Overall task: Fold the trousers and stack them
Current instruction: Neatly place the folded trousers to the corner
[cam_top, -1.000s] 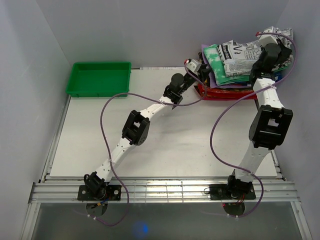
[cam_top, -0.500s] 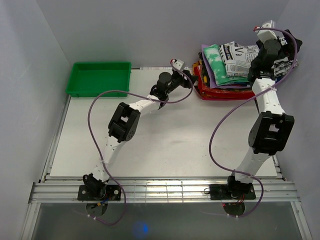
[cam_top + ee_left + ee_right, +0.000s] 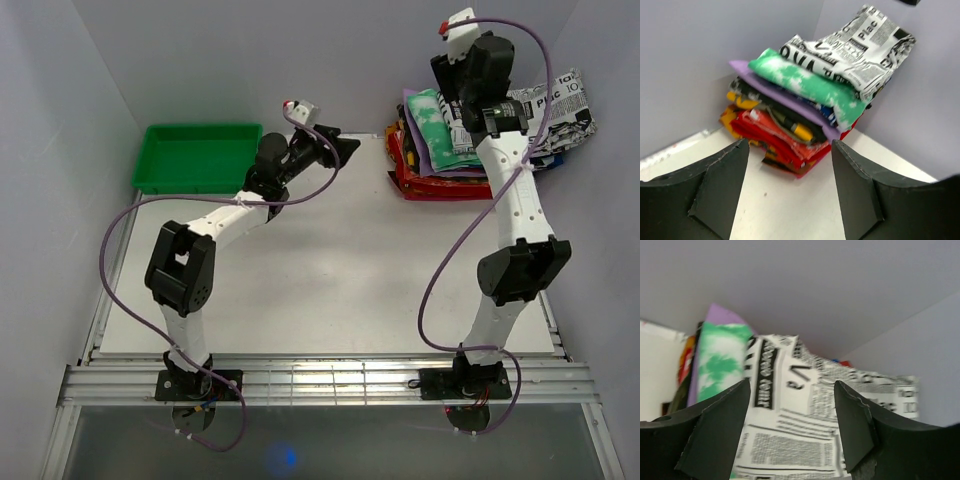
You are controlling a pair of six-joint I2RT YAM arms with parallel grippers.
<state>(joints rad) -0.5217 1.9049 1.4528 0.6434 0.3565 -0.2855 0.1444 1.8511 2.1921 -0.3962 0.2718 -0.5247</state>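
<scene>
The newspaper-print trousers [image 3: 556,106] lie folded on top of the stack of folded clothes [image 3: 425,178] at the back right corner. They also show in the left wrist view [image 3: 860,45] and fill the right wrist view [image 3: 805,435]. My right gripper [image 3: 453,95] is open and empty, raised above the trousers' left part, not touching them [image 3: 792,412]. My left gripper [image 3: 336,150] is open and empty, hovering over the table to the left of the stack and facing it [image 3: 790,175].
The stack holds a green-and-white tie-dye garment [image 3: 424,115], a purple layer and red and multicoloured clothes [image 3: 785,137]. A green tray [image 3: 200,155] stands at the back left. Grey walls close in behind and to the right of the stack.
My left gripper has drawn back leftward, away from the stack. My right arm has lifted off the trousers and swung up and to the left, leaving them on the stack.
</scene>
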